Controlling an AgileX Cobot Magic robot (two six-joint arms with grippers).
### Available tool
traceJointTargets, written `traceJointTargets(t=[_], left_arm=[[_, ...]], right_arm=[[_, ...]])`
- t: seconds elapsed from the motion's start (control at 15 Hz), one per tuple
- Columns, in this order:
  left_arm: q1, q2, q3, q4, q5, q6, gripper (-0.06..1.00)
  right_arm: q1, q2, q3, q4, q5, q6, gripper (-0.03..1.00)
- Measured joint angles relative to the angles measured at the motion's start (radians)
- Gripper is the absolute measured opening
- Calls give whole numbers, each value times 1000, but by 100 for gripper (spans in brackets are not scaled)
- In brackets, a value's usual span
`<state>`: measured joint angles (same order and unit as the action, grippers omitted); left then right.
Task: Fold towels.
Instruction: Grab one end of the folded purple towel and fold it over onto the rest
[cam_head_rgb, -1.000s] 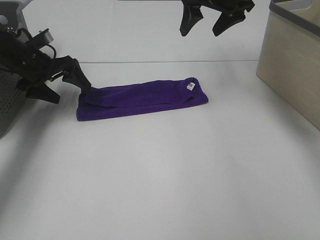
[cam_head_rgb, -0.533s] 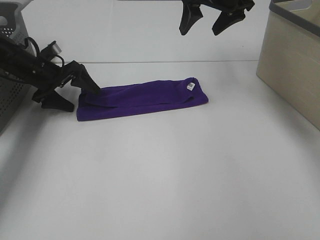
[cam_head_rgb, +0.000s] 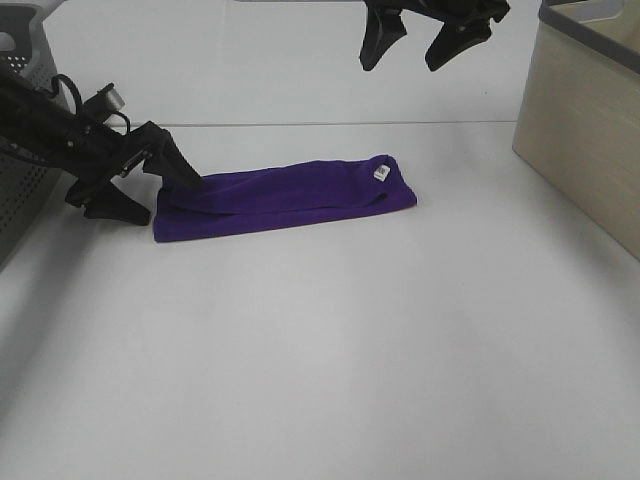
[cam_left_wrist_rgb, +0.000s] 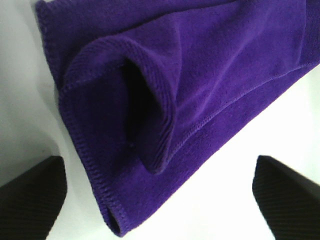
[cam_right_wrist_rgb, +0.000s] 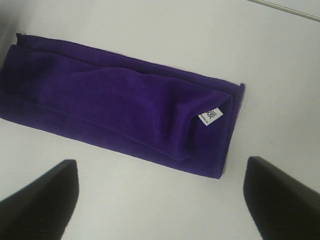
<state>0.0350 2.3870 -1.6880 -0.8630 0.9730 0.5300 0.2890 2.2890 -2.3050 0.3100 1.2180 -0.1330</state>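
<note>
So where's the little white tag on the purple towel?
In the high view, the white tag sits at the right end of the folded purple towel, on its top layer. The right gripper hangs in the air over that end.

my high camera overlooks the whole table; both wrist cameras face down at the towel, left nearest.

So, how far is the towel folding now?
Done: the towel lies folded into a long strip. In hand: the left tool is open at its left end, gripping nothing; the right tool hangs open above. Left: probably folding the strip shorter.
</note>
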Motion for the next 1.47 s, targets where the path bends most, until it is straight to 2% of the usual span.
traceJointTargets(t=[0.07, 0.27, 0.47, 0.67, 1.0, 1.07, 1.13, 1.33, 1.4, 1.47], left_arm=[[0, -1, -6, 23, 7, -30, 93], [-6, -35, -8, 208, 14, -147, 93], [-6, -47, -12, 334, 14, -240, 93], [-16, -33, -21, 297, 14, -234, 93], [-117, 2, -36, 217, -77, -233, 87], [-144, 14, -50, 210, -102, -248, 82], [-160, 28, -71, 209, -118, -266, 71], [-171, 57, -92, 186, -153, -279, 18], [-171, 62, -92, 175, -158, -272, 6], [-171, 62, -92, 173, -158, -257, 4]], right_arm=[[0, -3, 0, 0, 0, 0, 87], [0, -29, 0, 0, 1, 0, 87], [0, -52, 0, 0, 2, 0, 87], [0, -54, 0, 0, 2, 0, 87], [0, -54, 0, 0, 2, 0, 87], [0, -54, 0, 0, 2, 0, 87], [0, -54, 0, 0, 2, 0, 87], [0, -55, 0, 0, 2, 0, 87], [0, -55, 0, 0, 2, 0, 87], [0, -55, 0, 0, 2, 0, 87]])
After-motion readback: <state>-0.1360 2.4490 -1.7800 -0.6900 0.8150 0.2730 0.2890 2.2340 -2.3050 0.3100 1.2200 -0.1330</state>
